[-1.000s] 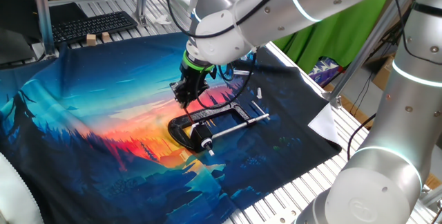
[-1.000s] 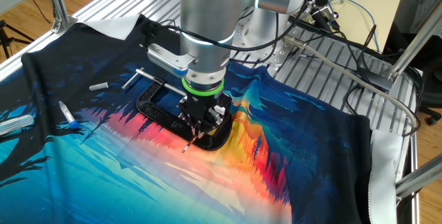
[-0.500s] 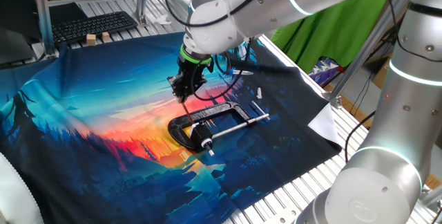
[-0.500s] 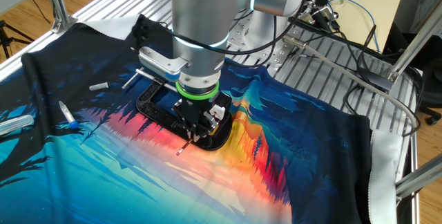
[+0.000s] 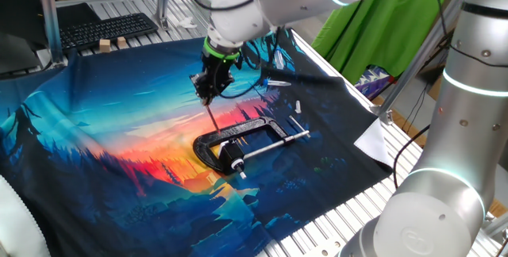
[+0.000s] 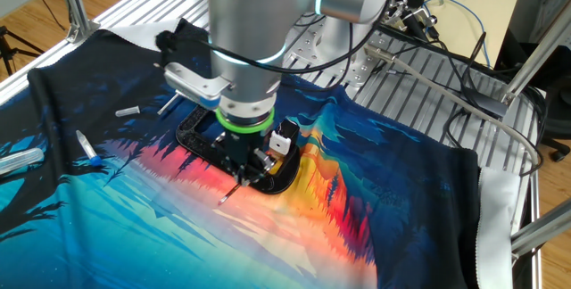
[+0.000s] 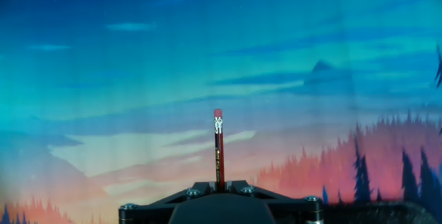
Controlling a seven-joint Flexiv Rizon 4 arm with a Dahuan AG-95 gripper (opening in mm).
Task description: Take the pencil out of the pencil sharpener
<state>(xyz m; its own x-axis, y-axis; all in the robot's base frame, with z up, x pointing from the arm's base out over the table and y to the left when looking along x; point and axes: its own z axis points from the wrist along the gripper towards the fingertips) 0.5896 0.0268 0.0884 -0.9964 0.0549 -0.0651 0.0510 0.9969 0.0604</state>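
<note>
My gripper (image 5: 209,92) is shut on the pencil (image 5: 213,119), a thin dark reddish stick that hangs from the fingers and points down at the cloth. In the other fixed view the gripper (image 6: 243,171) holds the pencil (image 6: 228,194) slanting down to the left, clear of the black C-clamp (image 6: 198,137). In the hand view the pencil (image 7: 219,148) stands out straight between the jaws, its red eraser end over the sunset-print cloth. The C-clamp (image 5: 238,140) lies on the cloth just below and right of the gripper. I cannot make out the pencil sharpener for certain.
A sunset-print cloth (image 5: 95,130) covers the table. A keyboard (image 5: 103,28) lies at the back left. Small white parts (image 5: 295,106) lie right of the clamp. A marker (image 6: 86,146) and a white piece (image 6: 129,111) lie on the cloth's left side.
My gripper has risen and drawn back from the C-clamp with the pencil held in it; the pencil tip now hangs free above the cloth. The clamp has not moved.
</note>
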